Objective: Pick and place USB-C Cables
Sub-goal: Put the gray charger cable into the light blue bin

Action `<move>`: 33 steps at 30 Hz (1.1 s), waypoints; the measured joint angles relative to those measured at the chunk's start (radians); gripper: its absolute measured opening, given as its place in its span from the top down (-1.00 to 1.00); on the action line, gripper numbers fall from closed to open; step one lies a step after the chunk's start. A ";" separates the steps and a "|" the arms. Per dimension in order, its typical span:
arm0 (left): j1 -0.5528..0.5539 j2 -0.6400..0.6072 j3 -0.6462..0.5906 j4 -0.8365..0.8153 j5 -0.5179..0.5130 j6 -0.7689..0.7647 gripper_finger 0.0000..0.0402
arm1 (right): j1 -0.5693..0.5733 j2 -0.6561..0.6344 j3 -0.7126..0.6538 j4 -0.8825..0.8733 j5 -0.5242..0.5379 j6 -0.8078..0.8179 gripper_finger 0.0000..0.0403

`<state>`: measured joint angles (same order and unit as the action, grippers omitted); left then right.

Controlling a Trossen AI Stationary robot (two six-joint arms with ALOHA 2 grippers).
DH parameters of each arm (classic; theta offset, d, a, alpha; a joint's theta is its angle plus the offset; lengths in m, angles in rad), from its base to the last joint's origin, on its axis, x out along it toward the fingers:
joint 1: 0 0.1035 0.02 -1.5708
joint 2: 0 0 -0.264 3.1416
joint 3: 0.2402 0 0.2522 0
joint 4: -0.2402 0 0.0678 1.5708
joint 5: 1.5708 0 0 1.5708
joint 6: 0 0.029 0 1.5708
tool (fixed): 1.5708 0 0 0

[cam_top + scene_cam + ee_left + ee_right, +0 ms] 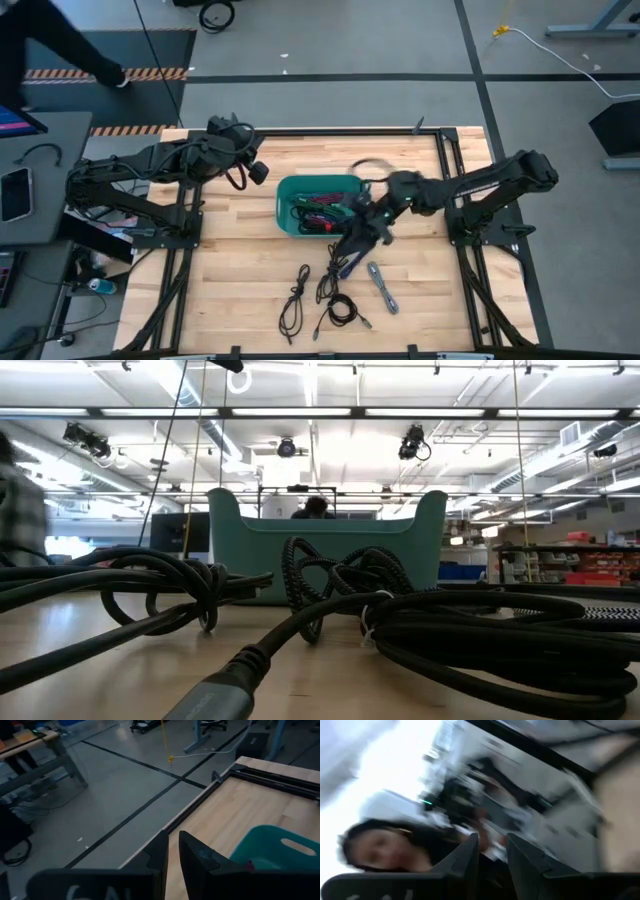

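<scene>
Right fingers [492, 851] (grip unclear, blurred)

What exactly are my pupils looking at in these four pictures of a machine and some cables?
Two robot arms work at a wooden table. One picture looks straight down, one looks level across the tabletop, and two come from cameras on the wrists. The left gripper waits beside the teal bin, fingers close together. The right gripper points sideways, high above the bin's front corner; whether it holds a cable cannot be told. Some USB-C cables lie in the bin, while other loose cables lie on the table.
</scene>
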<state>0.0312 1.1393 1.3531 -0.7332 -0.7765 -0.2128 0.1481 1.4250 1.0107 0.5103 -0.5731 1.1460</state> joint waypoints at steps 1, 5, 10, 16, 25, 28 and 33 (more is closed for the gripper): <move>0.000 0.000 0.000 -0.002 0.013 0.000 0.75 | 0.001 0.000 0.042 -0.143 -0.003 -0.037 0.48; -0.001 0.000 0.000 -0.027 0.034 0.000 0.75 | 0.009 0.000 0.197 -0.806 0.066 -0.182 0.51; -0.001 0.000 0.000 -0.045 0.034 -0.005 0.75 | 0.048 0.000 0.270 -1.324 0.254 -0.157 0.52; -0.001 0.000 0.000 -0.045 0.034 -0.004 0.75 | 0.140 0.028 0.254 -1.443 0.321 0.030 0.52; -0.001 0.000 0.000 -0.044 0.034 0.000 0.75 | 0.285 0.208 0.253 -1.429 0.315 0.092 0.52; -0.001 0.000 0.000 -0.045 0.034 0.002 0.75 | 0.304 0.291 0.253 -1.415 0.283 0.123 0.52; -0.001 0.000 0.000 -0.047 0.034 0.002 0.75 | 0.309 0.402 0.252 -1.392 0.209 0.115 0.45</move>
<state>0.0303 1.1397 1.3529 -0.7804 -0.7429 -0.2106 0.4572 1.8274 1.2625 -0.8822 -0.3645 1.2609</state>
